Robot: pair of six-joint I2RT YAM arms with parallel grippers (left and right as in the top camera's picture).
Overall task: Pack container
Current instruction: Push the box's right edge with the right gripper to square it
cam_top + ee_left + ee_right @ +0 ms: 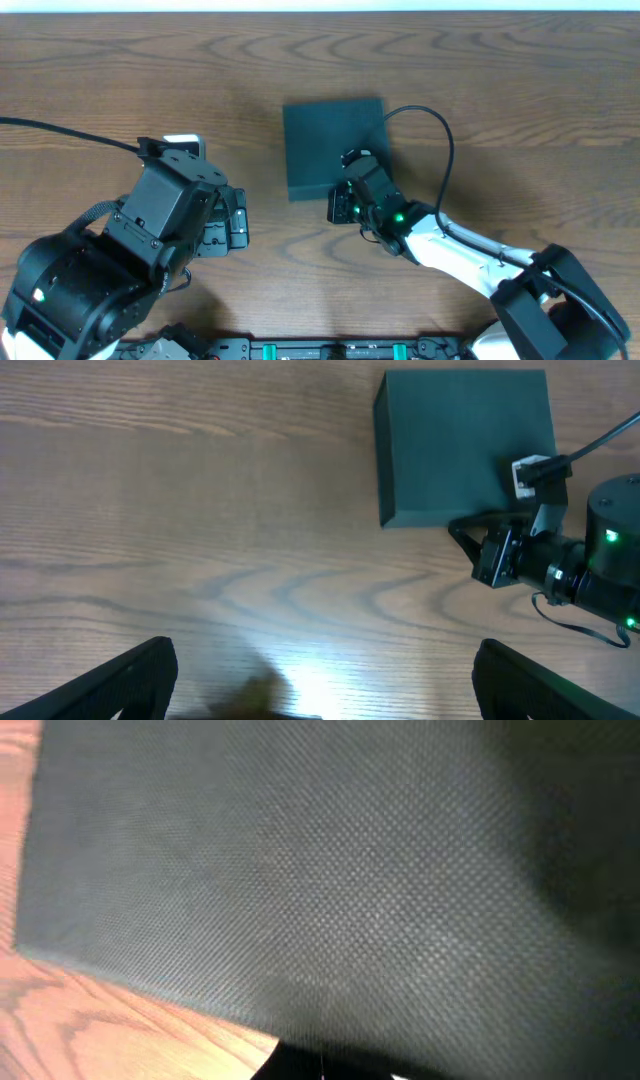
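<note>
Bulky matte-black left arm (100, 250), thin black cable (60, 131), black-fingered left gripper (325, 665), white-shelled right arm (460, 252), green indicator lights (398, 215), looping black cable (450, 150)

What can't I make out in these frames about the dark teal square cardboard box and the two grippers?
Inside of the dark teal square cardboard box: lid shut in every view.
Right gripper fingertips: cut off by the right wrist view's bottom edge; overhead, its own wrist covers them, so contact with the box is unclear.
Left gripper: finger bases cut off by the left wrist view's bottom edge.
</note>
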